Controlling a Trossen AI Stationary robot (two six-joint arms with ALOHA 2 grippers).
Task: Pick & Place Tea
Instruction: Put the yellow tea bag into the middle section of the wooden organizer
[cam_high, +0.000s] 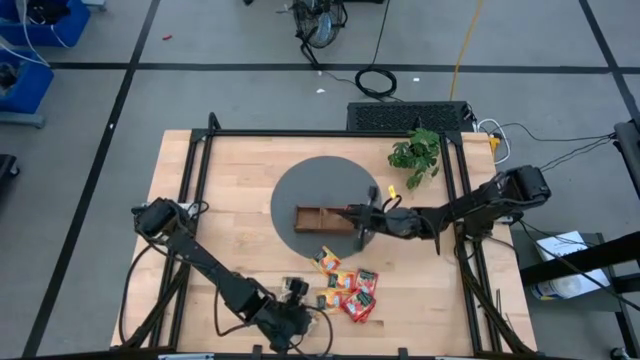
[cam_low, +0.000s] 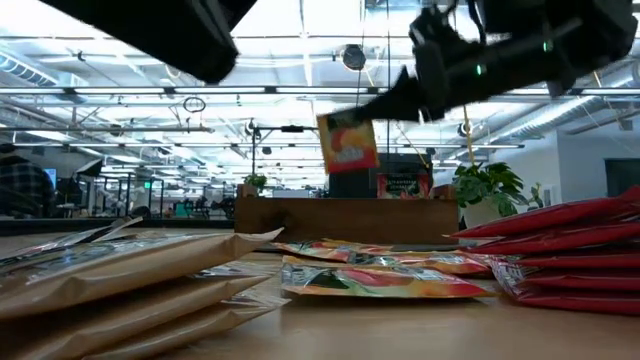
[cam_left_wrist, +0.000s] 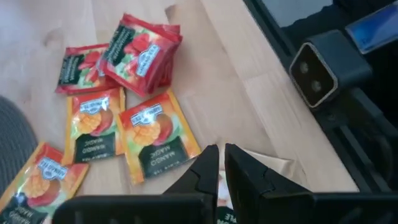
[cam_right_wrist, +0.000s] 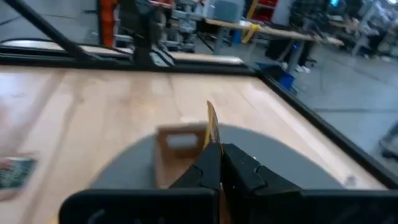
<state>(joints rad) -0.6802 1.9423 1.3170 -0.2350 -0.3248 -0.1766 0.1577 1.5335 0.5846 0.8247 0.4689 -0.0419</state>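
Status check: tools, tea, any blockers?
Right tool shut on orange sachet above wooden tray. Left tool empty near loose sachets. Nothing blocking.

Wooden tray (cam_high: 325, 217) on round mat (cam_high: 322, 200); sachets (cam_high: 347, 287) before it, plant (cam_high: 417, 152) behind.

Both arms: black multi-joint links, bulkier housings at base and elbow, thin dark cables alongside. Left gripper (cam_left_wrist: 218, 167) and right gripper (cam_right_wrist: 219, 163): two black wedge-shaped fingers each, tapering to narrow tips, mounted on a wide black crossbar. No visible markings or screws.
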